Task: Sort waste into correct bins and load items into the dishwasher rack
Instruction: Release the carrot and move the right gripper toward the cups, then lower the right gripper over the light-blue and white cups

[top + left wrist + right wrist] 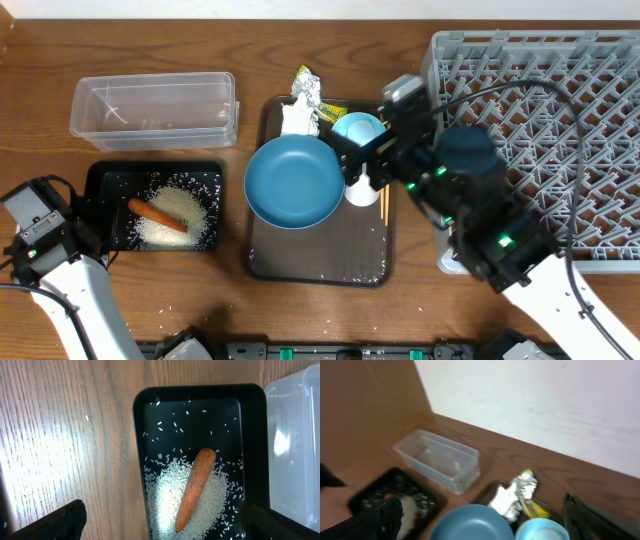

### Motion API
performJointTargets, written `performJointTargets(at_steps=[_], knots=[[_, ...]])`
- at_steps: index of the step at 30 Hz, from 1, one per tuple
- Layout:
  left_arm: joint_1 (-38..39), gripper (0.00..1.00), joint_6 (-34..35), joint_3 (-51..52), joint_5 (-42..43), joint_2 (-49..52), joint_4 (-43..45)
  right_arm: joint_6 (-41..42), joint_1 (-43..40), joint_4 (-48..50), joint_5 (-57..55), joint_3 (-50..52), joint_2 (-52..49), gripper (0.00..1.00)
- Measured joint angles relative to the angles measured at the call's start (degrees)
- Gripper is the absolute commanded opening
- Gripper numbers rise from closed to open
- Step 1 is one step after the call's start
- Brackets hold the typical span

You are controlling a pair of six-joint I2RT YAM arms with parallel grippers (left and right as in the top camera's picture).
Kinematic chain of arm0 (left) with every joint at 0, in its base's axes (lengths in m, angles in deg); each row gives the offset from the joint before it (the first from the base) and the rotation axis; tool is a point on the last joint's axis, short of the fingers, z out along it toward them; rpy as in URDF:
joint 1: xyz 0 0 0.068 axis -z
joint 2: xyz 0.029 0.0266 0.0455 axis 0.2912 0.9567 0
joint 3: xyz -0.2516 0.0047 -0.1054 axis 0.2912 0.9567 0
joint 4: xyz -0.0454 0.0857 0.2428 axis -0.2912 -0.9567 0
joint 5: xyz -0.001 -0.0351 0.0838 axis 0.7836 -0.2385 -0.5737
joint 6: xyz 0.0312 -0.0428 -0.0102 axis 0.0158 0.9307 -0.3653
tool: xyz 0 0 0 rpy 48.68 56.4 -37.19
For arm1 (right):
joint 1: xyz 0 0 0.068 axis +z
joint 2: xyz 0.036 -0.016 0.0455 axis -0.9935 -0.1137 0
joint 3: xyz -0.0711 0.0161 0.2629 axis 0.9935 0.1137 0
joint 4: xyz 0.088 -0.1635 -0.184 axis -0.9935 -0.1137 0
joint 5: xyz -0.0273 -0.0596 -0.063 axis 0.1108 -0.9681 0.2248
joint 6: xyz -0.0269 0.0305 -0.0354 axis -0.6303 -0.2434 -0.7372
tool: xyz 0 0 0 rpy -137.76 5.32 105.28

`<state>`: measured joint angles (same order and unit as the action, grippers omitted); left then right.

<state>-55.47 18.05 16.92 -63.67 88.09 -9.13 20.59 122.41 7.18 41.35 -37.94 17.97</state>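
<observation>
Wooden tabletop: left gripper and right gripper hanging wide apart.
Right one is hovering by small light-blue bowl; dropping risks clipping large round blue bowl.

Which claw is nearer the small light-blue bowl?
Right. The right claw hovers open right by the small light-blue bowl on the tray; the left claw sits far off by the black bin.

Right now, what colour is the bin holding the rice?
Black bin; clearest in the left wrist view.

Carrot on rice in bin, tub behind it, large bowl on tray, rack at right.
</observation>
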Motion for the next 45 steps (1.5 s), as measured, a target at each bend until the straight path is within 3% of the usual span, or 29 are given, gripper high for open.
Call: performJointTargets(at_steps=[5,12,21,26,35,40,45], knots=[[0.0,0.99,0.0,0.0,0.0,0.0,0.0,-2.1,1.7,-2.9,-5.8,0.0,-1.4,0.99],[0.0,0.99,0.0,0.0,0.0,0.0,0.0,-2.7,1.8,-1.2,-4.3,0.0,-5.0,0.99],[0.0,0.99,0.0,0.0,0.0,0.0,0.0,3.1,1.8,-1.0,-7.3,-0.1,-12.7,0.99],[0.0,0.99,0.0,0.0,0.0,0.0,0.0,7.3,1.2,-10.0,-6.9,-2.3,-18.3,0.99],[0.0,0.99,0.0,0.0,0.0,0.0,0.0,8.1,-3.5,-37.9,-4.2,-24.2,-23.8,0.99],[0.0,0.99,0.0,0.0,0.0,0.0,0.0,7.9,-5.8,-42.0,-2.3,-27.1,-26.5,0.99],[0.0,0.99,0.0,0.0,0.0,0.0,0.0,7.9,-5.6,-36.5,-1.3,-27.1,-30.7,0.99]])
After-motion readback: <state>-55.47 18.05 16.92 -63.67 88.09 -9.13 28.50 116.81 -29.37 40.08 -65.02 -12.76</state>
